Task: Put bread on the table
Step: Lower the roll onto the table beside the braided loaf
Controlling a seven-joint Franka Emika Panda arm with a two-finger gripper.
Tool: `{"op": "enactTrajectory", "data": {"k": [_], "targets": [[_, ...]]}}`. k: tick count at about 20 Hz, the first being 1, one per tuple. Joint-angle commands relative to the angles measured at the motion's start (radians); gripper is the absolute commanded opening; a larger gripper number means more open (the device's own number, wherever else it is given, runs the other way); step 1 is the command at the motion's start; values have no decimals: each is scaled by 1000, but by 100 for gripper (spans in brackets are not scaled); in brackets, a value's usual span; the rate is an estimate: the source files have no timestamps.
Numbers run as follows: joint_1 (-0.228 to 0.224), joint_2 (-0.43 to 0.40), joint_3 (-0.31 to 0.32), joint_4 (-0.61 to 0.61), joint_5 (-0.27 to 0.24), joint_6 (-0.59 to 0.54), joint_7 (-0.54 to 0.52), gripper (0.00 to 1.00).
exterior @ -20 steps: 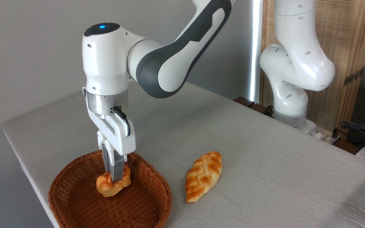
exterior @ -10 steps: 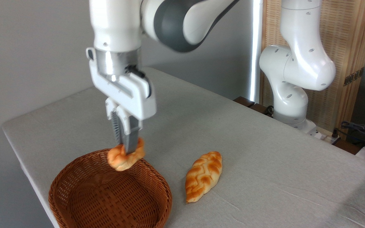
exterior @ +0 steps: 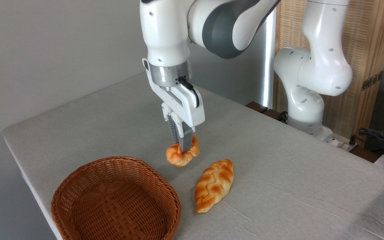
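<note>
While the white and grey robot arm [exterior: 212, 30] reaches down from the top of the view, its two-finger gripper [exterior: 182, 148] points straight down and is closed tight on the small round orange-golden knotted bun [exterior: 182, 155], the fingers [exterior: 185, 140] pinching it across the middle so that the crust bulges on both sides. The bun looks to be just above the large table covered in light grey cloth [exterior: 278, 173], though whether its underside touches the cloth cannot be told. The brown woven wicker basket [exterior: 116, 201] sits at about seven o'clock from the bun, near the table's front edge. The longer pale-and-golden braided leaf-shaped loaf [exterior: 214, 185] lies flat on the cloth at about five o'clock from the bun, close to it but apart, and just beside the basket's right rim. The arm's white base [exterior: 307, 106] stands at the table's far right edge, at about two o'clock.
</note>
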Motion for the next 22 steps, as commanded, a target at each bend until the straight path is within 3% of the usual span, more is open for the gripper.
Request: {"op": "enactTrajectory", "data": {"k": [1, 2, 3, 5, 19, 22], "targets": [[-59, -20, 30, -60, -14, 15, 16, 47], [-59, -18, 30, -60, -16, 17, 12, 69], [-60, -18, 30, -60, -20, 20, 12, 82], [-60, -15, 30, -60, -20, 21, 12, 98], [-60, -14, 30, -31, -20, 23, 6, 100], [-60, -14, 30, 27, -20, 23, -51, 100]]}}
